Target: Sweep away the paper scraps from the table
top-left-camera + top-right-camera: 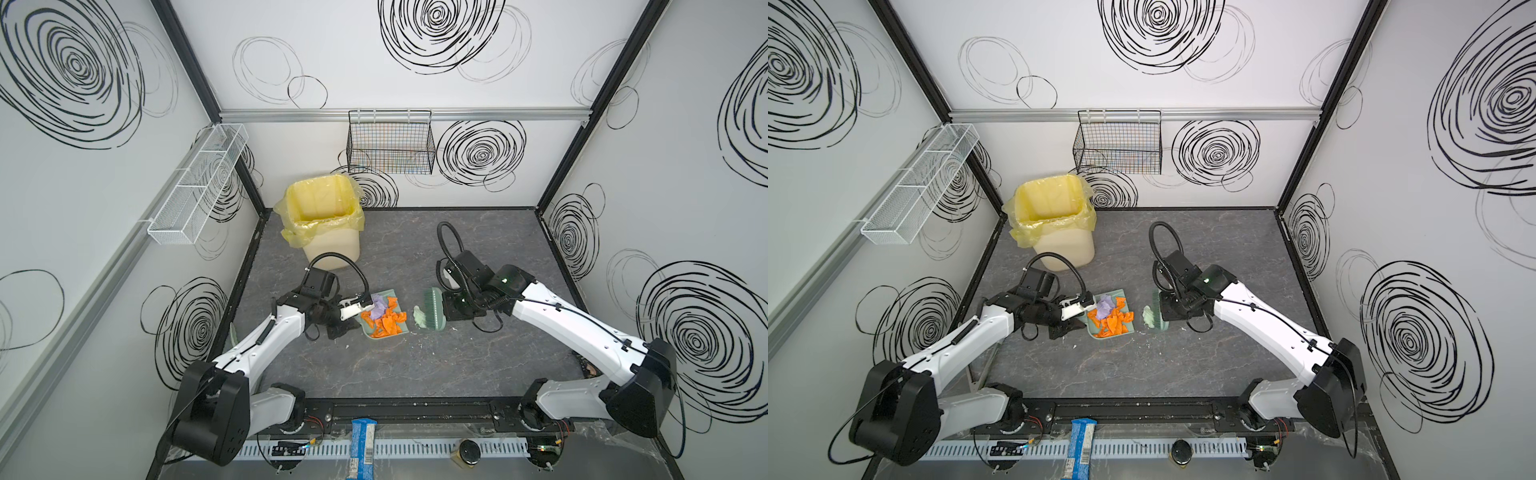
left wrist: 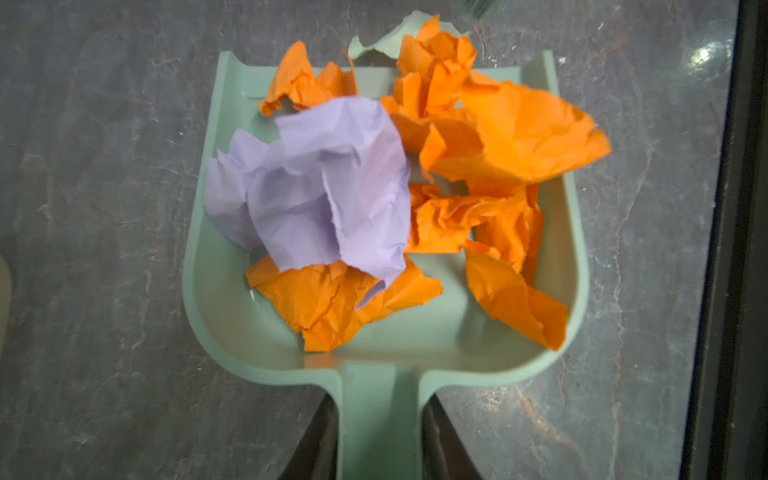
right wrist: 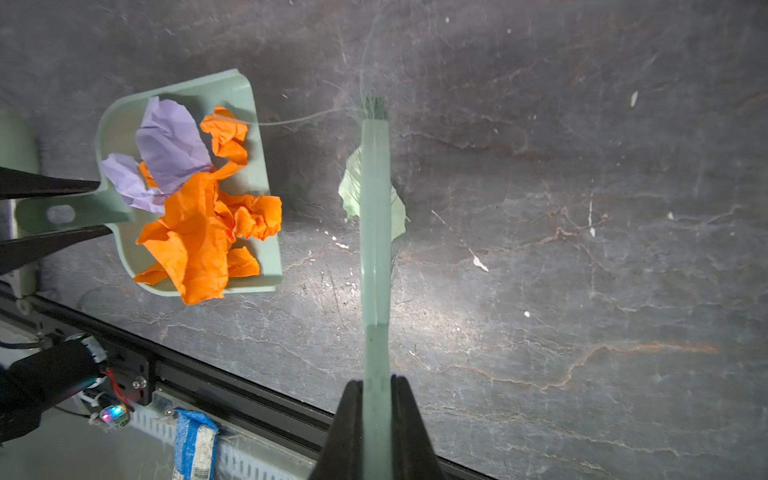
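- Left gripper point(image 2: 380, 419) clamps the dustpan point(image 2: 199, 291), paper scraps point(image 2: 490, 137) piled inside.
- Right gripper point(image 3: 376, 395) clamps the brush point(image 3: 375, 208) over one green scrap point(image 1: 419, 318) on the table point(image 1: 415, 374), at 3 o'clock of the dustpan in both top views.
- Sweep over for now; next, draw the brush back toward 3 o'clock.

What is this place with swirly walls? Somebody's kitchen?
Probably a robot test booth, not a home. A left arm and a right arm sit on a rail at the table edge, white walls with drawn swirls box it in, and they hold a dustpan and brush.
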